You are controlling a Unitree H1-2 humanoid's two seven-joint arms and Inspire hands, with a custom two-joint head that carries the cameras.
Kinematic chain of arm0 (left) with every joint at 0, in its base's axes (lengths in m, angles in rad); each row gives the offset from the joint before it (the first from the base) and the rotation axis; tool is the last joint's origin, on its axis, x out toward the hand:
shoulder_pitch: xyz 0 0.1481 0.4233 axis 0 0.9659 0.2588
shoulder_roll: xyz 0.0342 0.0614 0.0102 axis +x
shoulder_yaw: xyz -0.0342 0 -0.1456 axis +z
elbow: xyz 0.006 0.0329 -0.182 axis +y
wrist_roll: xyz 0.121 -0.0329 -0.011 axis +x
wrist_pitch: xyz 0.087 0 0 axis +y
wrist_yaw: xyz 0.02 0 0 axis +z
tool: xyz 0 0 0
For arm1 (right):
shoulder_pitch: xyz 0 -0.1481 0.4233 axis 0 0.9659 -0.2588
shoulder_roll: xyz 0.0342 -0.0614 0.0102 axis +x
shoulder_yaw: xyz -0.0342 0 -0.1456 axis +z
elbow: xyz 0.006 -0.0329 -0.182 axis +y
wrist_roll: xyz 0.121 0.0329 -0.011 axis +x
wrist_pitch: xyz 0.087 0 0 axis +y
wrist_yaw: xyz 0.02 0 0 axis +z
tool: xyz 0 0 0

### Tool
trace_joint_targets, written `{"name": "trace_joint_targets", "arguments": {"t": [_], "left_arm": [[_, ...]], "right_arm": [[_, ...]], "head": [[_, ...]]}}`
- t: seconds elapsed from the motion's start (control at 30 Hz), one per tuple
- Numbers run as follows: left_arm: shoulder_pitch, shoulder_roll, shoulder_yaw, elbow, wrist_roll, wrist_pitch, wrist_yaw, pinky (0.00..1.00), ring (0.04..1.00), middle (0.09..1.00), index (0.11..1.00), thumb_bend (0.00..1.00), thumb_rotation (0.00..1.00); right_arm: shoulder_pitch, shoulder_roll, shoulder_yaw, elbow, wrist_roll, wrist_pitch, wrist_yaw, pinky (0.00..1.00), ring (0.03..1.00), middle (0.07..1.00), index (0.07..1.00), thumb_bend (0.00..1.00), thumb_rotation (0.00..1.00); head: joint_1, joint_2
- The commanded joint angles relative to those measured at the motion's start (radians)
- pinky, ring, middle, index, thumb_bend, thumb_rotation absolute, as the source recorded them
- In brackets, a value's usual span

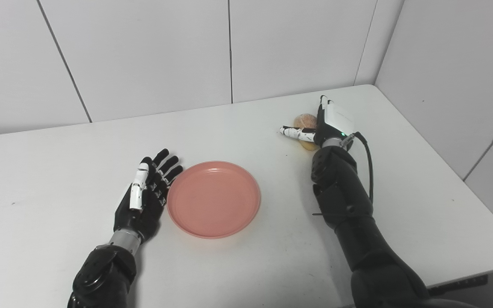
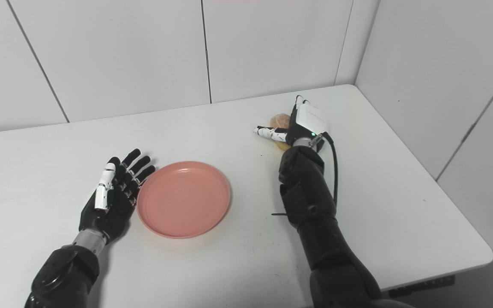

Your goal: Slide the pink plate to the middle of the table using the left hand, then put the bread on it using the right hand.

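Observation:
The pink plate [image 1: 213, 199] lies flat near the middle of the table. My left hand [image 1: 146, 196] rests open on the table, palm up, fingers spread, right next to the plate's left rim and holding nothing. The bread [image 1: 304, 120], a small tan roll, lies at the far right of the table. My right hand [image 1: 334, 122] is over it, back toward the camera. Its thumb [image 1: 293, 132] sticks out straight to the left across the front of the bread. The fingertips show beyond the hand, pointing to the back of the table; the hand is not yet closed on the bread. The bread [image 2: 280, 119] is still on the table.
The white table [image 1: 250, 265] stands in a corner of white wall panels; its right edge [image 1: 464, 179] and front right corner are close to my right arm. A black cable [image 1: 368, 158] loops from the right wrist.

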Motion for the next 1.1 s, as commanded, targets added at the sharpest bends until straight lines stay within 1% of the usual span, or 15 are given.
{"name": "trace_joint_targets", "arguments": {"t": [0.0,0.1,0.17,0.23,0.27,0.3,0.33,0.4,0.47,0.57,0.6,0.63,0.67,0.8,1.07], "left_arm": [[0.021,0.005,-0.006,0.001,0.012,0.051,0.015,0.91,0.898,0.905,0.899,0.34,1.00],[0.021,0.003,-0.005,-0.004,0.013,0.060,0.022,0.90,0.895,0.902,0.895,0.34,1.00],[0.021,0.003,-0.006,-0.002,0.014,0.060,0.022,0.90,0.894,0.901,0.893,0.34,1.00],[0.021,0.005,-0.009,-0.001,0.015,0.057,0.019,0.91,0.898,0.905,0.899,0.34,1.00],[0.021,0.005,-0.010,-0.001,0.015,0.057,0.019,0.91,0.898,0.905,0.900,0.34,1.00],[0.021,0.006,-0.010,0.000,0.015,0.056,0.019,0.91,0.898,0.904,0.899,0.34,1.00],[0.020,0.005,-0.010,0.002,0.014,0.054,0.018,0.91,0.897,0.904,0.899,0.34,1.00],[0.020,0.004,-0.009,0.002,0.012,0.055,0.018,0.91,0.896,0.903,0.898,0.34,1.00],[0.020,0.002,-0.007,-0.002,0.008,0.059,0.019,0.91,0.898,0.904,0.900,0.34,1.00],[0.020,0.001,-0.006,-0.003,0.006,0.060,0.021,0.91,0.898,0.903,0.901,0.33,1.00],[0.019,0.001,-0.006,-0.002,0.006,0.061,0.021,0.91,0.898,0.903,0.900,0.33,1.00],[0.019,0.001,-0.005,-0.002,0.006,0.062,0.021,0.91,0.895,0.902,0.900,0.33,1.00],[0.018,0.001,-0.006,-0.002,0.006,0.061,0.021,0.91,0.896,0.902,0.899,0.33,1.00],[0.018,-0.003,-0.003,-0.004,0.002,0.067,0.023,0.91,0.896,0.900,0.896,0.33,1.00],[0.017,-0.004,-0.007,-0.003,0.006,0.067,0.021,0.91,0.902,0.906,0.900,0.34,1.00]], "right_arm": [[-0.060,-0.008,0.008,-0.012,0.010,-0.005,-0.029,0.91,0.951,0.944,0.944,0.98,0.62],[-0.058,-0.008,0.014,-0.006,0.037,-0.005,-0.040,0.85,0.906,0.907,0.901,0.95,0.57],[-0.058,-0.009,0.017,-0.001,0.056,-0.005,-0.049,0.84,0.902,0.906,0.893,0.94,0.56],[-0.056,-0.013,0.023,0.002,0.079,-0.005,-0.055,0.82,0.889,0.891,0.871,0.87,0.46],[-0.055,-0.016,0.029,0.003,0.091,-0.005,-0.064,0.81,0.885,0.887,0.866,0.86,0.45],[-0.057,-0.018,0.031,0.009,0.104,-0.005,-0.081,0.67,0.784,0.808,0.804,0.84,0.40],[-0.059,-0.019,0.032,0.016,0.120,-0.005,-0.099,0.52,0.632,0.708,0.774,0.84,0.34],[-0.064,-0.026,0.041,0.035,0.142,-0.005,-0.124,0.36,0.450,0.566,0.786,0.81,0.22],[-0.070,-0.036,0.059,0.052,0.151,-0.005,-0.136,0.34,0.428,0.543,0.761,0.81,0.19],[-0.069,-0.059,0.105,0.061,0.169,-0.009,-0.151,0.32,0.408,0.508,0.604,0.81,0.14],[-0.068,-0.066,0.119,0.061,0.178,-0.010,-0.155,0.32,0.406,0.503,0.584,0.81,0.14],[-0.066,-0.072,0.131,0.058,0.190,-0.012,-0.160,0.29,0.373,0.469,0.526,0.64,0.14],[-0.064,-0.076,0.141,0.052,0.201,-0.015,-0.162,0.26,0.324,0.414,0.497,0.56,0.14],[-0.057,-0.088,0.176,0.029,0.222,-0.009,-0.171,0.23,0.289,0.380,0.483,0.52,0.13],[-0.053,-0.098,0.190,-0.025,0.196,-0.005,-0.162,0.21,0.270,0.376,0.485,0.52,0.13]], "head": [[0.007,0.006],[0.009,0.009],[0.011,0.010],[0.012,0.011],[0.012,0.011],[0.015,0.013],[0.016,0.014],[0.016,0.014],[0.016,0.016],[0.016,0.016],[0.017,0.021],[0.018,0.021],[0.018,0.020],[0.020,0.022],[0.030,0.023]]}}
